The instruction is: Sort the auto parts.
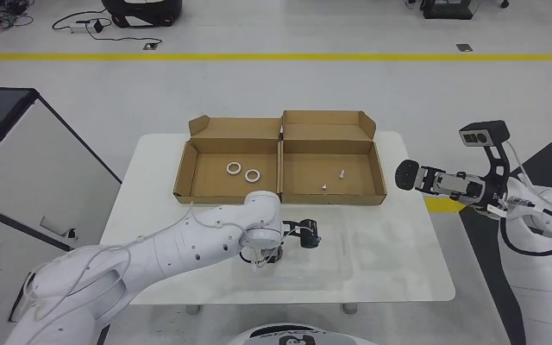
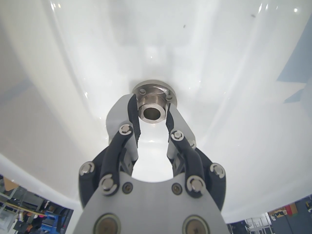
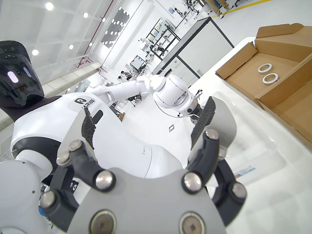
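The left claw is closing on a metal flanged bushing, its black ribbed pads on two opposite sides of the short hub but not yet gripping it. The bushing is bright bare steel: a round hub with a smooth open bore, and a wider disc flange with small holes around it. No marking can be made out on the metal. The flange sits against the white worktop directly under the claw, and the bore faces up into the claw. The part's axis therefore stands upright, or nearly so, with the flange end down.

In the top view the left claw points down at the worktop near its front middle. Beyond the claw, two open cardboard boxes stand side by side and touching. The left box, straight ahead of the claw, holds two white rings lying flat just beside each other. The right box holds two small pale parts, set apart from each other.

Farther off to the side, by the right box's outer end, the right claw hangs at the worktop's edge. In its own wrist view the right claw is released, fingers spread wide and grasping nothing. A small printed slip lies on the worktop there, its writing too small to read.
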Robot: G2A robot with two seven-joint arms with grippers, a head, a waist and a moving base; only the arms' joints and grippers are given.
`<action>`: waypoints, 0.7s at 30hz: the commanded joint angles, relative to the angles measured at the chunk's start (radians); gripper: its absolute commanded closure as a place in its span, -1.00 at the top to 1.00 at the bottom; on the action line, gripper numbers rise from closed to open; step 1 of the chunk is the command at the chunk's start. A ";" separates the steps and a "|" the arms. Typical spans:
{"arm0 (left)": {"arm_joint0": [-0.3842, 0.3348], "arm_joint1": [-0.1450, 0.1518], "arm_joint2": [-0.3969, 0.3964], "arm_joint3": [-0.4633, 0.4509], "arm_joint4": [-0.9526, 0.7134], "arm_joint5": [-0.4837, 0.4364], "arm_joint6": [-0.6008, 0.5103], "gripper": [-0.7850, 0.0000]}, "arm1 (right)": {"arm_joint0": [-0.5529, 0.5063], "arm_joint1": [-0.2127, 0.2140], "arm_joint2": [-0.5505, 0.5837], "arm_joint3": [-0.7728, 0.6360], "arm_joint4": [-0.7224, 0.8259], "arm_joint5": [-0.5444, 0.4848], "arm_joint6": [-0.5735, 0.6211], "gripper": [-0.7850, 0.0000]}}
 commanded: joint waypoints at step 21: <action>0.053 0.031 -0.057 -0.025 0.016 -0.012 0.021 -0.11 | 0.000 0.000 0.000 0.000 0.000 0.000 0.000 1.00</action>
